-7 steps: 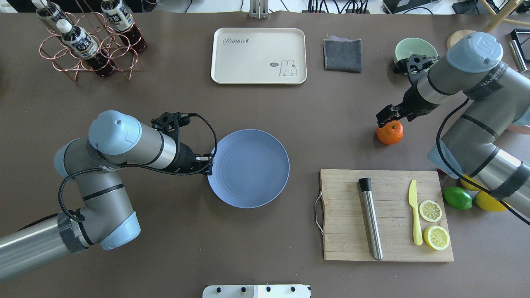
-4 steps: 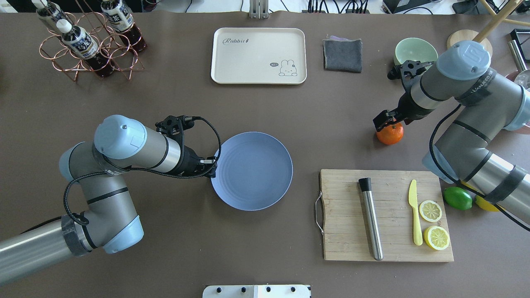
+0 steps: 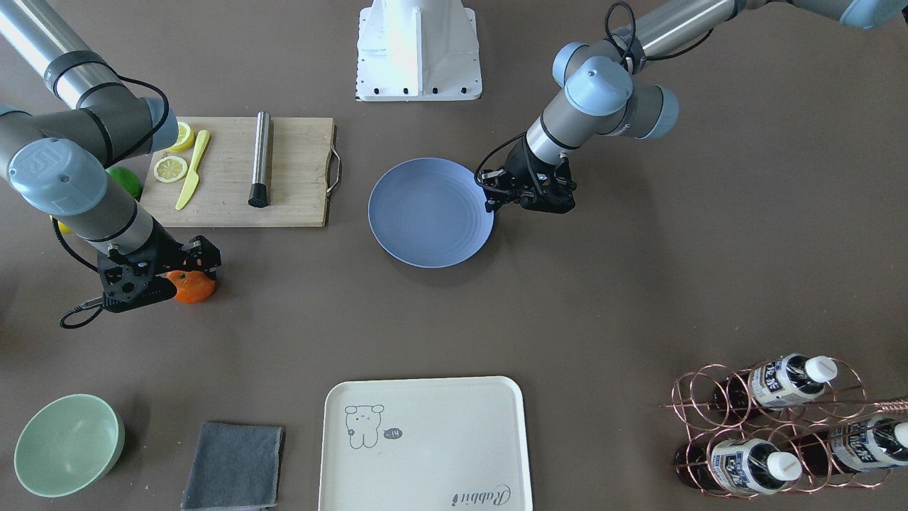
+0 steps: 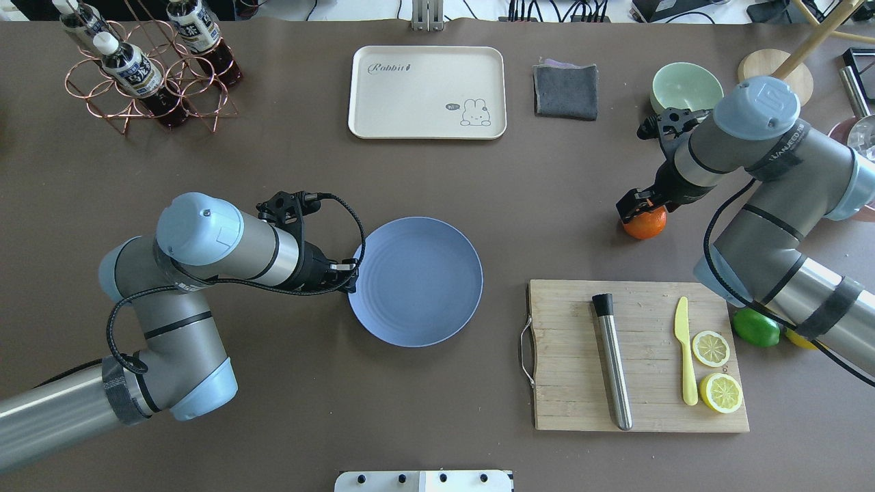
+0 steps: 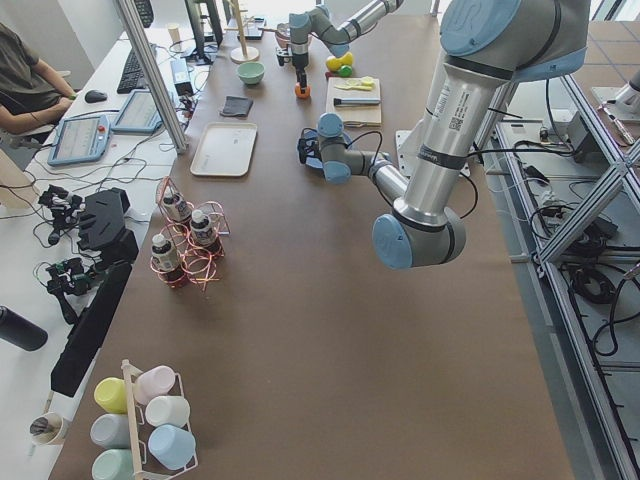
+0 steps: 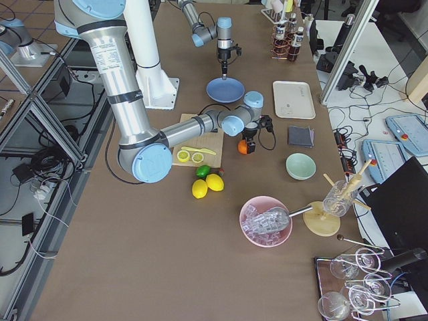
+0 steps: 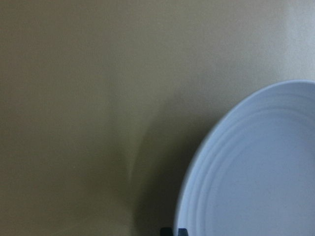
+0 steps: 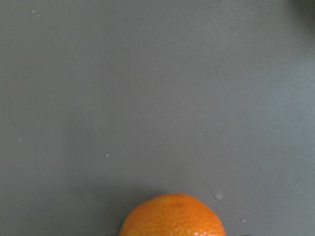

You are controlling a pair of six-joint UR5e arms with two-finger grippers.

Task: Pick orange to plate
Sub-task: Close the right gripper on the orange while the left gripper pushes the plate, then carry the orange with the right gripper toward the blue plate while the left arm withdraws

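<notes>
The orange (image 4: 646, 225) sits on the brown table at the right, beyond the cutting board; it also fills the bottom edge of the right wrist view (image 8: 172, 216). My right gripper (image 4: 640, 209) is low over it and open, a finger on either side of the fruit (image 3: 193, 289). The pale blue plate (image 4: 417, 281) lies flat at the table's middle. At its left rim my left gripper (image 4: 350, 268) is shut on the plate's edge, and the left wrist view shows that rim (image 7: 197, 162) close up.
A wooden cutting board (image 4: 567, 383) holds a steel muddler, a yellow knife and two lemon slices. A lime (image 4: 755, 328) and a lemon lie to its right. Along the far side stand a mint bowl (image 4: 685, 85), grey cloth (image 4: 565, 90), cream tray (image 4: 427, 92) and bottle rack (image 4: 147, 75).
My right gripper has come down and left over the orange, which stays on the table. The left gripper shifted the plate slightly right and toward me.
</notes>
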